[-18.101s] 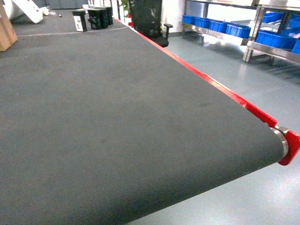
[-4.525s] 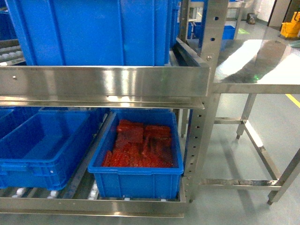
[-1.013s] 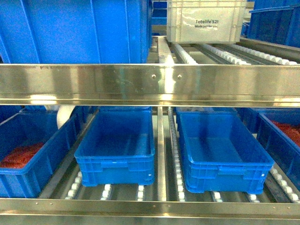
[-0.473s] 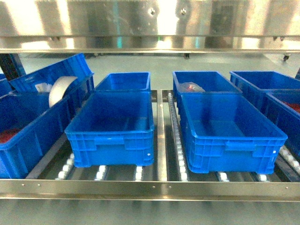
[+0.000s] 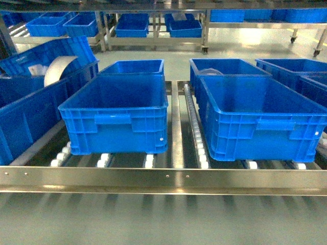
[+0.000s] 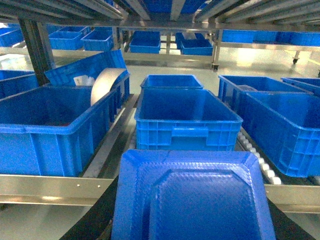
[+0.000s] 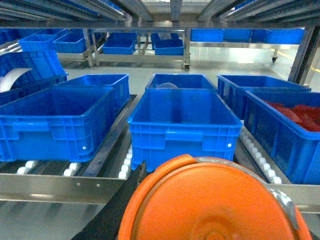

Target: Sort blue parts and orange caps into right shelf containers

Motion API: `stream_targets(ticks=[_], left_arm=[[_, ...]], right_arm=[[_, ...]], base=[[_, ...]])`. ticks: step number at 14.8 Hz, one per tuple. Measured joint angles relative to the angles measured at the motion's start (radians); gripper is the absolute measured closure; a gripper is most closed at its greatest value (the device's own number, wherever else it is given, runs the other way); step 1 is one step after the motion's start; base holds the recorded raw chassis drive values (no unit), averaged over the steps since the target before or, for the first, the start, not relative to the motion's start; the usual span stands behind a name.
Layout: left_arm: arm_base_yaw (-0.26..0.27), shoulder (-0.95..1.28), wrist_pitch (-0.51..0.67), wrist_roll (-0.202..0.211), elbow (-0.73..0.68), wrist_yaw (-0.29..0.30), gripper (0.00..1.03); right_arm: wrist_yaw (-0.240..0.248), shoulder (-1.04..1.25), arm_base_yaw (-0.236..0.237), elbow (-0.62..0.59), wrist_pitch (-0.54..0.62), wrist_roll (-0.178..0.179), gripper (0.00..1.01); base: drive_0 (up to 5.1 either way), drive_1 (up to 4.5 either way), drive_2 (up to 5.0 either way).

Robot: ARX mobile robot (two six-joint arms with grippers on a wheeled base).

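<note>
orange cap [image 7: 210,200] close up, blue crates [image 7: 185,122] on shelf [image 7: 60,187]

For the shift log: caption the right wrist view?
Orange cap carried before an empty blue crate on the roller shelf.

A blue part [image 6: 192,200], flat with a raised stepped centre, filled the bottom of the left wrist view, fingers hidden. An orange cap [image 7: 210,205] did likewise on the right. Beyond both, two empty blue crates [image 5: 116,112] [image 5: 260,115] sat side by side on the shelf [image 5: 163,178] rollers.
</note>
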Motion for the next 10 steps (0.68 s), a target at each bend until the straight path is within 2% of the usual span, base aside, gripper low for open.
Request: stream_targets(ticks=[10], left_arm=[[0.000,0.000,-0.002,0.000,0.000,0.001,0.62]], right_arm=[[0.000,0.000,0.000,0.000,0.000,0.000,0.58]], base=[[0.0,0.00,0.0]])
